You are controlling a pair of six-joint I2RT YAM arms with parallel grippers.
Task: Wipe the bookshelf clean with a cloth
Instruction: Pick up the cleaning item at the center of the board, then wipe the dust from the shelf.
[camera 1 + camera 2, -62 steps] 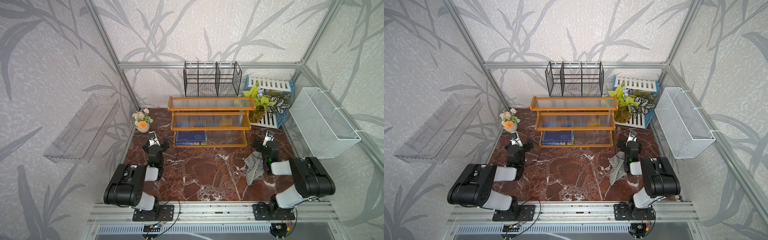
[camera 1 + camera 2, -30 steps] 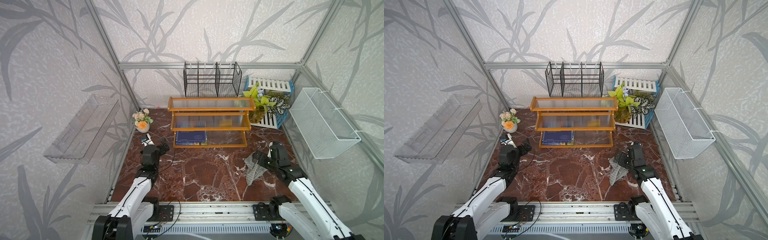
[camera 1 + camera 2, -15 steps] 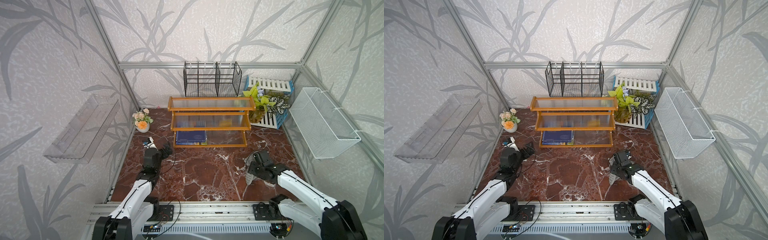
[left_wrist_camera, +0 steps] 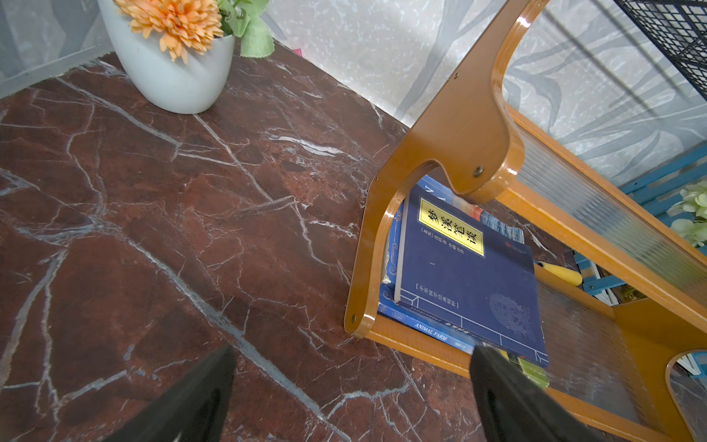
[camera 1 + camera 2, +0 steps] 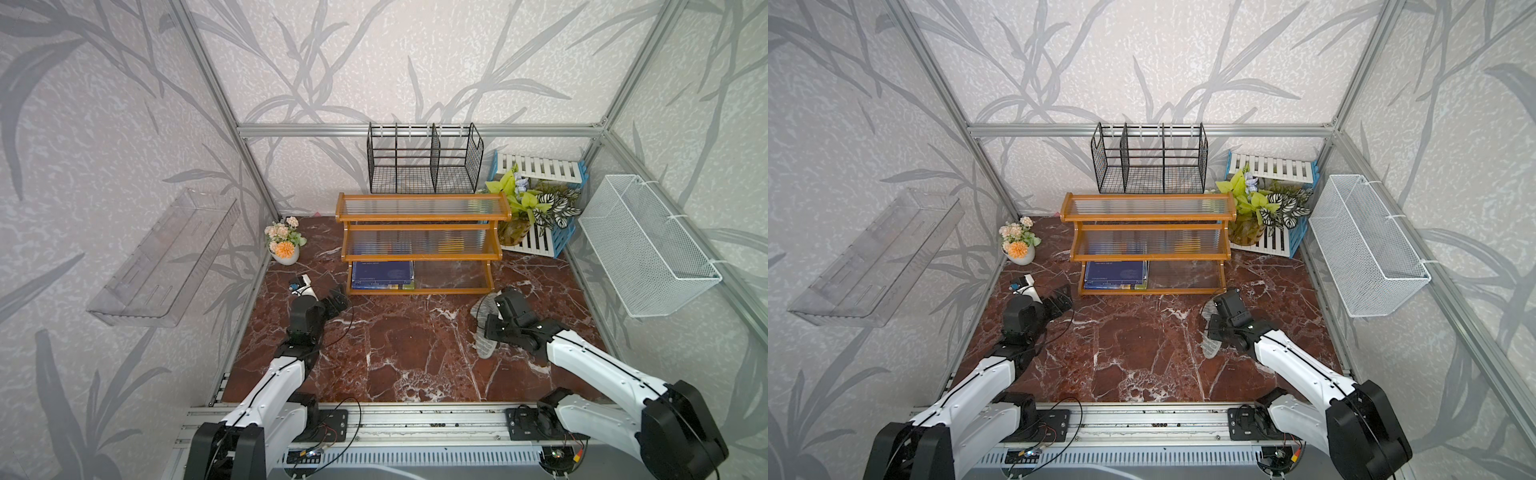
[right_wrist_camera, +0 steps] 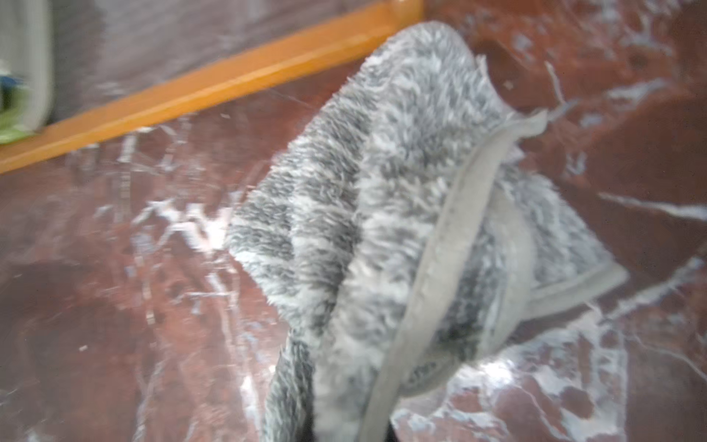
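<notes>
Right wrist view: the cloth point(image 6: 401, 229) bunches up out of the jaws, which are closed on it; the picture is blurred. In both top views the right gripper point(image 5: 487, 330) points down at the marble-patterned tabletop point(image 5: 395, 345), its arm stretched low from the front rail. Part of the cloth lies on the surface, near the right foot of the bookshelf point(image 5: 422, 226). The left gripper point(image 5: 338, 301) is spread wide, holds nothing, and hangs near the left foot. Books point(image 5: 382, 274) lie on the lowest tier. A black wire rack point(image 5: 422, 162) stands behind, against leaf-patterned walls point(image 5: 415, 62).
</notes>
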